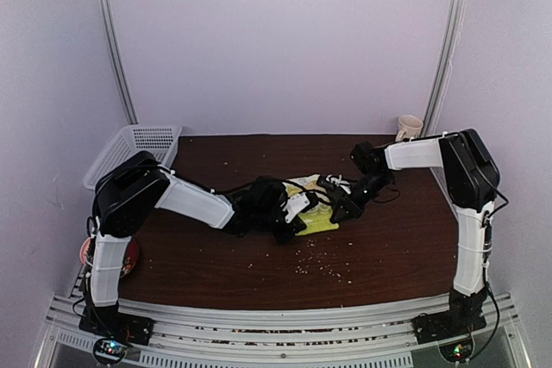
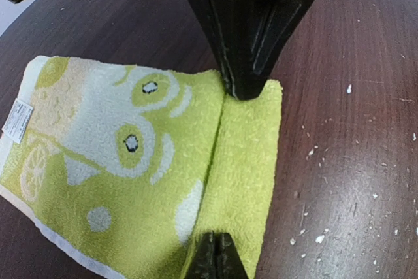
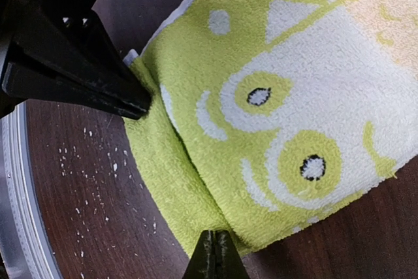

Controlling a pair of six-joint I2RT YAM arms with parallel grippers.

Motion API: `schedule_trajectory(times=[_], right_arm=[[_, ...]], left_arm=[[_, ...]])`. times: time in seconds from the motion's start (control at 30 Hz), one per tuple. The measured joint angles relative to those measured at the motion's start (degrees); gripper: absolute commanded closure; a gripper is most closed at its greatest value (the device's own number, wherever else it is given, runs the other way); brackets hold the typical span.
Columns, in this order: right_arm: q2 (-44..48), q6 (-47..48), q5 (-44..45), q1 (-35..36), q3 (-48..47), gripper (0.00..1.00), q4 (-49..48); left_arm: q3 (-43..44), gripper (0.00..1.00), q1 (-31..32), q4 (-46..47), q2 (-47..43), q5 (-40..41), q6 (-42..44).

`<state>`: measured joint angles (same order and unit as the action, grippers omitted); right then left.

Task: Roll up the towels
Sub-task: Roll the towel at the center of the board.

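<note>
One yellow-green towel [image 1: 315, 213], two robot arms [image 1: 194, 200], one white basket [image 1: 138, 148], one mug [image 1: 409, 127], many white crumbs [image 1: 319, 265]

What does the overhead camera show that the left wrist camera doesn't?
Only the overhead view: a white perforated plastic basket at far left and a pale ceramic mug at far right. Only the left wrist view: the white fabric care label on the cloth's corner, and its folded-over edge. Both: the yellow-green patterned terry towel on the crumb-strewn dark wooden table.

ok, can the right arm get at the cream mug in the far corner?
Probably: nothing blocks the cream mug, but the right gripper is shut on the yellow-green patterned towel.
</note>
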<state>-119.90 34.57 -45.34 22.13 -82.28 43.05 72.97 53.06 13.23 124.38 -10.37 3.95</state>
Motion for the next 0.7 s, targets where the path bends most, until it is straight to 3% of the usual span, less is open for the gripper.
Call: schedule_trajectory(times=[0.3,0.6,0.7], right_arm=[[3.4,3.6,2.1,-0.4,4.8,0.84,-3.7],[19.8,21.6,3.4,-1.3,22.3,0.57,-12.3],[25.9,31.8,3.3,-1.3,29.9,0.48,-17.0]], left_arm=[[0.0,1.00,-0.8,-0.2,0.0,-1.5,-1.5],[0.0,1.00,-2.6,-0.9,0.0,-6.3,-3.8],[0.0,1.00,-3.2,-1.0,0.0,-8.4,-4.7]])
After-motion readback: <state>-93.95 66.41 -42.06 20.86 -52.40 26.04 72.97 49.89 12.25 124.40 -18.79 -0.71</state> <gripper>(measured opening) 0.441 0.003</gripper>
